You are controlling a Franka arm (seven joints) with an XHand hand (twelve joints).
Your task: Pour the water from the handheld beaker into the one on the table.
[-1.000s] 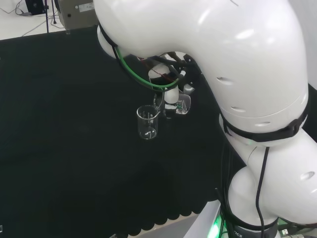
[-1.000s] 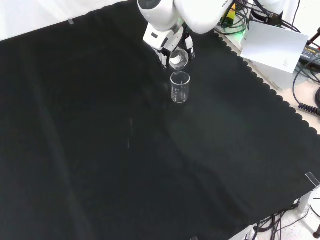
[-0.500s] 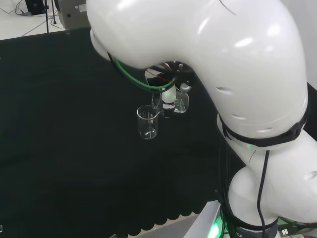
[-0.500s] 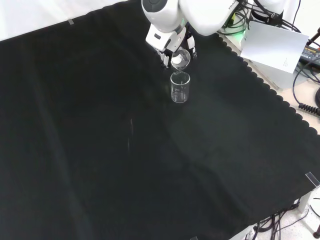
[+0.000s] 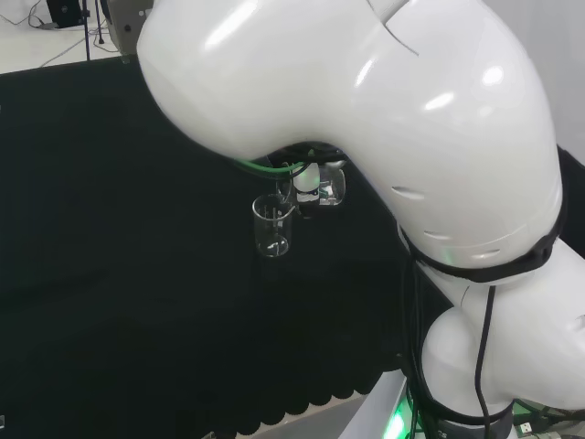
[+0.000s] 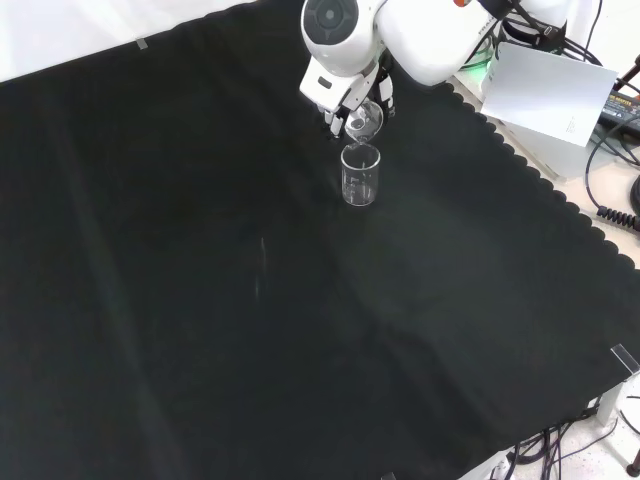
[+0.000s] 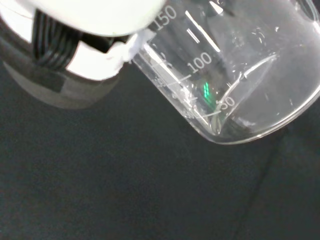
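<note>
Hand point(image 6: 352, 100) with fingers curled round the tilted handheld beaker point(image 6: 364, 122), just above the table beaker point(image 6: 360, 175)

Bench point(image 6: 200, 300): covered with black cloth point(image 6: 150, 200), scalloped along its edge at the front view's right. One clear glass beaker point(image 6: 361, 174) stands upright directly on the cloth, toward the view's top.

glossy white rounded arm links point(image 5: 366, 119), round grey cap point(image 6: 329, 19) on the front-view link, black band around a joint, green cable point(image 5: 274, 167) under the link, black cable down the base, black and white hand point(image 6: 352, 95), black ribbed part beside white casing
</note>
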